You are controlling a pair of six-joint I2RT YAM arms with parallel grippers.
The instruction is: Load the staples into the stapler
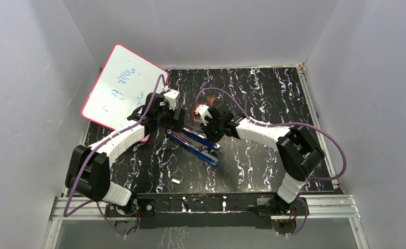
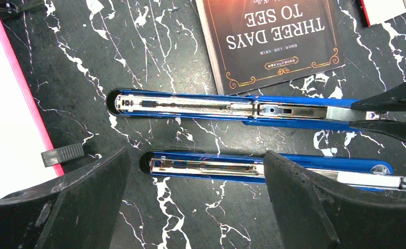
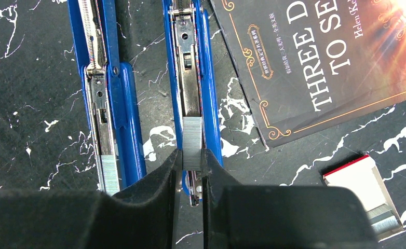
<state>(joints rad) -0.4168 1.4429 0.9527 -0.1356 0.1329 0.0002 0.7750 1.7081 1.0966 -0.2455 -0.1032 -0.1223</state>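
Because the left fingers (image 2: 86, 202) hang spread wide above the nearer blue rail and touch nothing, the stapler (image 2: 190, 106) lies unbraced on the tabletop (image 2: 164, 52), near the whiteboard (image 2: 3, 104). A push along its length could slide it rather than seat anything. It shows as two long open blue rails side by side; whether they are joined I cannot tell. At the open end of the rail next to the book (image 3: 315, 62), the strip of staples (image 3: 192, 137) lies in line with the channel. Its near end is between the right fingers (image 3: 149, 202), which are easing open around it. That hold is narrow, so a slight tilt could catch the strip on a channel wall, buckle or snap it, or leave it riding on top. Letting go too soon could drop it onto the tabletop. Further right, the book lies close enough to stop a skidding rail, and the small red-and-white box (image 3: 364, 189) lies apart from both.
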